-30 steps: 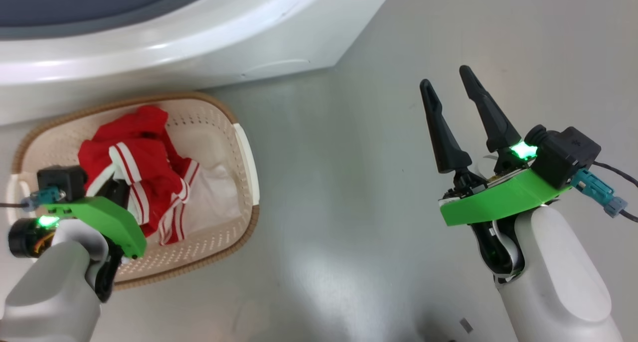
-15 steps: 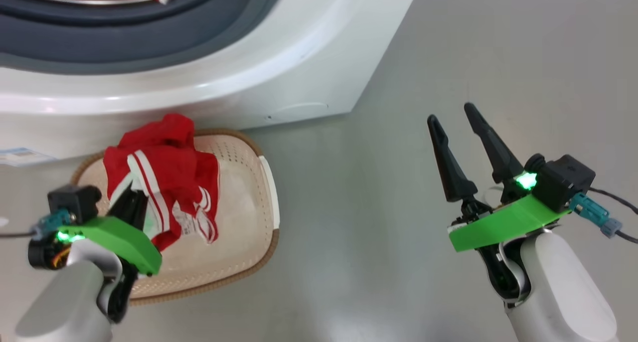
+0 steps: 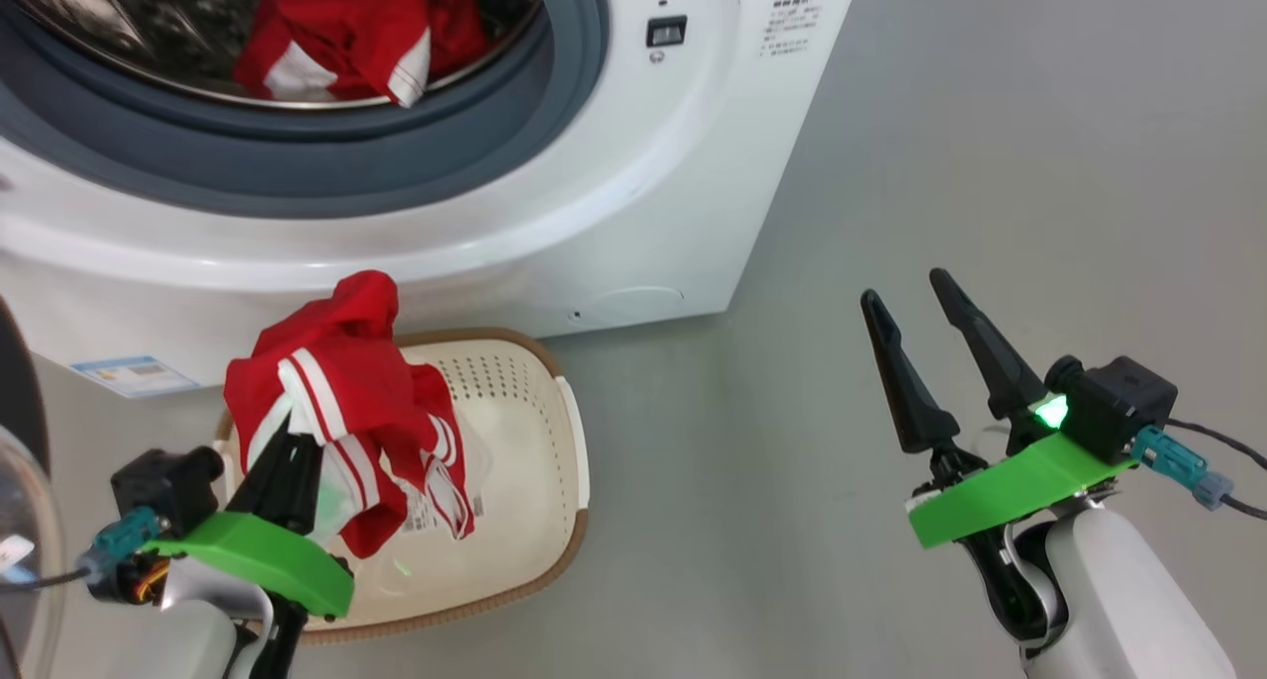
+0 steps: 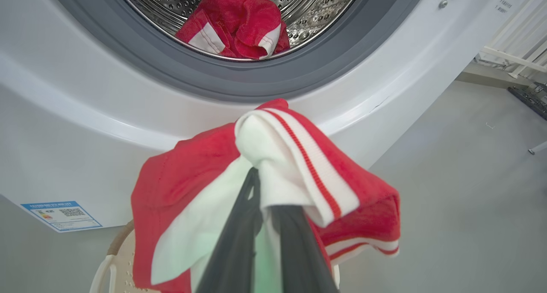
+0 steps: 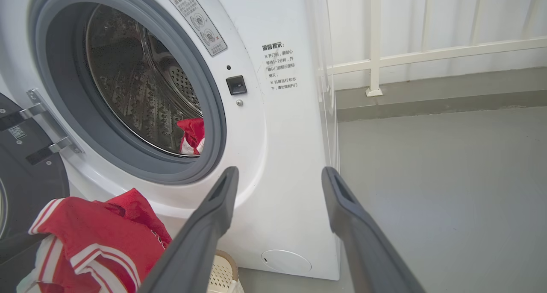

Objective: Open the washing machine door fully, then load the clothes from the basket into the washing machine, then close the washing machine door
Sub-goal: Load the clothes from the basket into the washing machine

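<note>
Grey floor (image 3: 891,115) before open washing machine (image 3: 643,164): left gripper (image 3: 287,451) clamped on soft, bright red clothes (image 3: 346,382) hanging above basket (image 3: 525,441), bunched folds likely the surest hold, more in drum (image 3: 129,26); right gripper (image 3: 903,293) spread wide, empty.

Drum mouth (image 4: 324,7) unobstructed above basket (image 3: 525,432); one garment (image 3: 337,36) lies inside; door (image 5: 25,182) open leftward.

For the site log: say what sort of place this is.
Likely a laundry area, perhaps a balcony: a white front-loading washing machine on bare grey floor, a clothes basket before it, a white railing behind.
</note>
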Robot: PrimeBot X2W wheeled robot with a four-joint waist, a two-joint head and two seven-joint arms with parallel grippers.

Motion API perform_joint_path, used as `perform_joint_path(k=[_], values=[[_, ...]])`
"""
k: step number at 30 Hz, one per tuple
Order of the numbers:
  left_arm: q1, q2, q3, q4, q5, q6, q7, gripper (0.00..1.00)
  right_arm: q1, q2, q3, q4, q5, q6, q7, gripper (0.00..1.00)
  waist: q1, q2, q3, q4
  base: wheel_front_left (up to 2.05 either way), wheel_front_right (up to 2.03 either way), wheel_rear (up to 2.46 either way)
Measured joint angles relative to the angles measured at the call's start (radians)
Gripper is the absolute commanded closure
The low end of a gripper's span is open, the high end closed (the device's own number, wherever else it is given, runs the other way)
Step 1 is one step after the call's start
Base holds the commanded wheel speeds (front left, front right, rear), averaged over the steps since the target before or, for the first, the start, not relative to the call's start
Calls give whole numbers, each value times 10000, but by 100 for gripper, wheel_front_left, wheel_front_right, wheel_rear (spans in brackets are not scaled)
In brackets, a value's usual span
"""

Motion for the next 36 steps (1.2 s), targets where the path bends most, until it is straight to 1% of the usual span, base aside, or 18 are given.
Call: perform_joint_path(k=[8, 12, 17, 25, 33, 36], values=[[942, 0, 566, -1672, 378, 477, 0, 100, 271, -165, 10, 54, 138, 0, 0, 0, 0, 0, -590, 203, 0, 0, 0], [1376, -35, 794, -2420, 502, 784, 0, 100, 309, -215, -12, 84, 226, 0, 0, 0, 0, 0, -848, 250, 0, 0, 0], [1850, -138, 955, -3206, 593, 984, 0, 100, 570, -332, -35, 138, 242, 0, 0, 0, 0, 0, -1224, 298, 0, 0, 0], [2302, -142, 1051, -3870, 648, 1233, 0, 100, 757, -416, -27, 188, 313, 0, 0, 0, 0, 0, -1770, 401, 0, 0, 0], [2303, -128, 1099, -4251, 646, 1396, 2, 100, 763, -512, -29, 180, 313, 0, 0, 0, 0, 0, -1822, 546, 0, 0, 0], [2303, -128, 1104, -4297, 644, 1396, 2, 100, 768, -522, -27, 180, 313, 0, 0, 0, 0, 0, -1825, 559, 0, 0, 0]])
